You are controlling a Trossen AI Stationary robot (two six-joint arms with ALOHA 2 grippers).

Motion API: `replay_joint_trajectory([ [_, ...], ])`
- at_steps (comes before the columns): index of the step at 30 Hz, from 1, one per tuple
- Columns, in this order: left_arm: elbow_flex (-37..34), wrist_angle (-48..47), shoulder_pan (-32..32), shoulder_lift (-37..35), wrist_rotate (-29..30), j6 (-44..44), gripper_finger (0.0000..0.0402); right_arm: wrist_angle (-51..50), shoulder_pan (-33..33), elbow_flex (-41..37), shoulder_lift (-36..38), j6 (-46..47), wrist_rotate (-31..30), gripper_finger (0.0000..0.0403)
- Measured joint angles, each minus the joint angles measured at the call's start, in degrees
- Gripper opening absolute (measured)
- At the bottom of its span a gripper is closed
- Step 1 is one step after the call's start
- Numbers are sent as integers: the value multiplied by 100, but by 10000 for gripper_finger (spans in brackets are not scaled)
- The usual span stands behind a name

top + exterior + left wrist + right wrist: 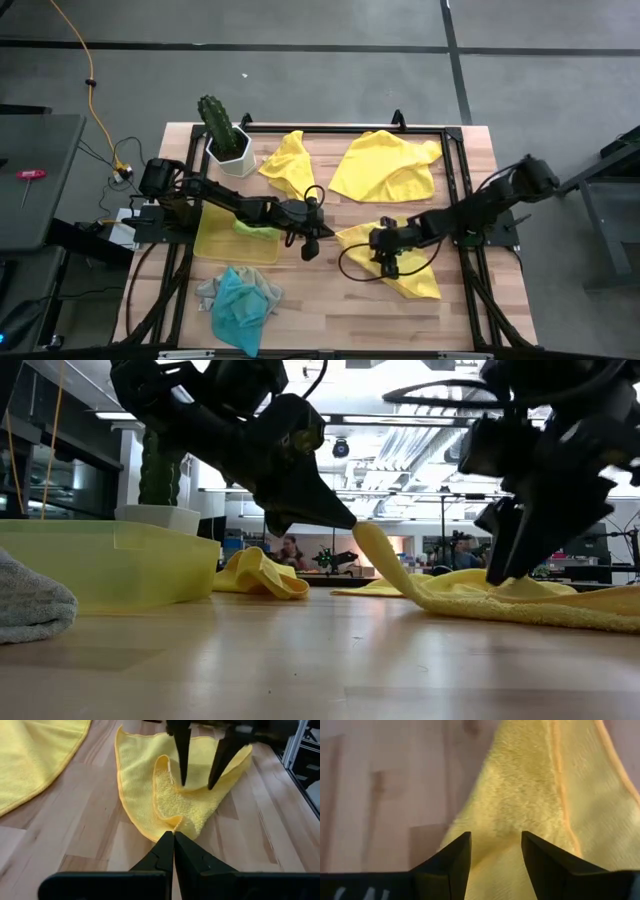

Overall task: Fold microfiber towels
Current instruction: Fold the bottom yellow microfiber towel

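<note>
- Presently, the table (330, 300) is seen carrying several towels, a tray and a potted cactus (222, 130).
- A large yellow towel (385, 165) is spread flat toward the far edge; a smaller crumpled one (287, 163) lies beside the cactus pot.
- A blue towel (240, 308) is heaped on a grey towel (208, 292) at the near left corner.
- The tray (215, 240) is set at the left, with a green towel (255, 229) lying in it.
- The worked towel (408, 268), yellow, lies right of centre, partly rumpled.
- One corner of the worked towel is pinched by the left gripper (345, 520), its fingers clamped together, and is raised off the wood; the cloth slopes down from that tip to the table.
- The right gripper (196, 782) is held over the same towel, fingers parted and pointing down, nothing gripped between them; the tips stand at the cloth's surface.
</note>
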State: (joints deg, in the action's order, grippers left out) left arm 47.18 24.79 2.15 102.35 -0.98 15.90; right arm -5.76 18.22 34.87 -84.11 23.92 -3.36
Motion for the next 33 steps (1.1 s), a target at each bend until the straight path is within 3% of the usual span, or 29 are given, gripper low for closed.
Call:
replay_joint_trajectory([
  [8,0,-17,2,0,14,46,0,-101,-4,0,-106,-179,-474,150],
  [14,0,-17,2,0,14,46,0,-307,-4,0,-150,-554,-161,145],
  [21,2,-17,2,0,14,46,0,-280,-4,0,-150,-654,-485,138],
  [24,2,-17,2,0,15,46,0,-256,-4,0,-150,-645,-538,110],
  [30,2,-17,4,0,16,45,0,-236,-4,0,-150,-650,-330,12],
  [33,2,-17,4,0,16,45,0,-237,-4,0,-150,-691,-238,17],
])
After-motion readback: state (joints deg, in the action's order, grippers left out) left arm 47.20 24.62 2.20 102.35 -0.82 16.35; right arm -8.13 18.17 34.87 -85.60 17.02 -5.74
